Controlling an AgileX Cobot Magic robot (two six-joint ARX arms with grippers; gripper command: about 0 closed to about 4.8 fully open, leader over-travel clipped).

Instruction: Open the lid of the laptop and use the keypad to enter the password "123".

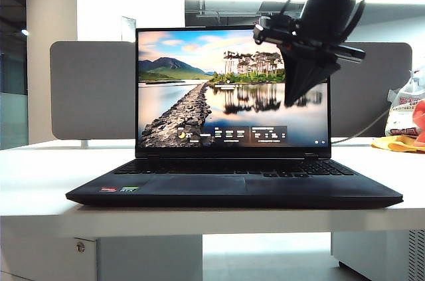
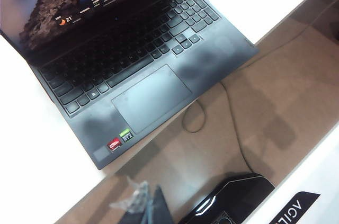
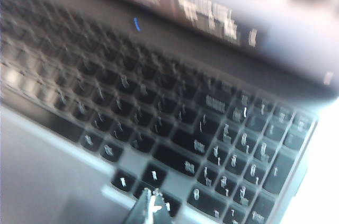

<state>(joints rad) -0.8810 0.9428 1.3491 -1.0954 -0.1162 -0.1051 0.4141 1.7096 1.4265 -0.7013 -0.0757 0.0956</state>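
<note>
Two grippers: we see the right gripper (image 1: 292, 98) clenched on nothing, poised above the laptop (image 1: 232, 188) at its numeric-block end, in front of the screen; the left gripper (image 2: 145, 203) clenched and empty too, held back off the laptop's front edge.
Lid (image 1: 232, 88): upright, screen lit, so we judge the opening done.
Keypad (image 3: 175, 128): to the right of the right gripper's tip.
Step in hand: we judge it the approach to the digits.
Next move: we reckon a slow descent onto "1", tip touching that key alone.
</note>
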